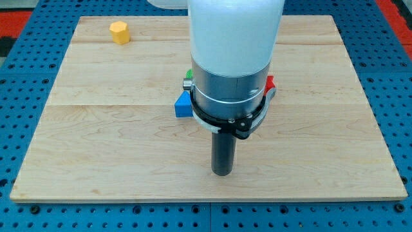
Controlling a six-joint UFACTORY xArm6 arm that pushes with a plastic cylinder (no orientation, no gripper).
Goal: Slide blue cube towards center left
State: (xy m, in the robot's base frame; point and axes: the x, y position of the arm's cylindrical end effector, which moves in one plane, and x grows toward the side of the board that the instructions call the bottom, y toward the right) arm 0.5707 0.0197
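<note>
**Below centre on the surface, my tip stands apart from the blue triangle**

Down near the view's bottom, my tip (223, 173) is planted on the pale wooden surface (96, 129), with bare board all around it. There is no clench or release to report. The hand here is a plain dark rod, grasping nothing and touching no block.

Up and to the view's left of my tip sits the blue triangle (183, 105), near but clearly apart from it. The triangle is roughly at the middle of the board and tucked against the left edge of the arm's grey collar (228, 90) as the camera sees it.

Just above the triangle, further up-left of my tip, a sliver of a green block (188, 74) peeks out. Its shape is hidden by the arm.

Up and to the view's right of my tip, a red block (270, 82) pokes out from behind the collar, also mostly covered.

Far off to the upper left of my tip, well apart from everything, a yellow block (120, 31) that looks hexagonal sits near the board's top edge.

The surface is built from light planks with visible seams running left to right. It lies on a blue perforated bench (26, 38) dotted with holes. At both top corners of the view there is a patch of red (13, 13).

The arm's bulky white body (235, 38) fills the top centre.
</note>
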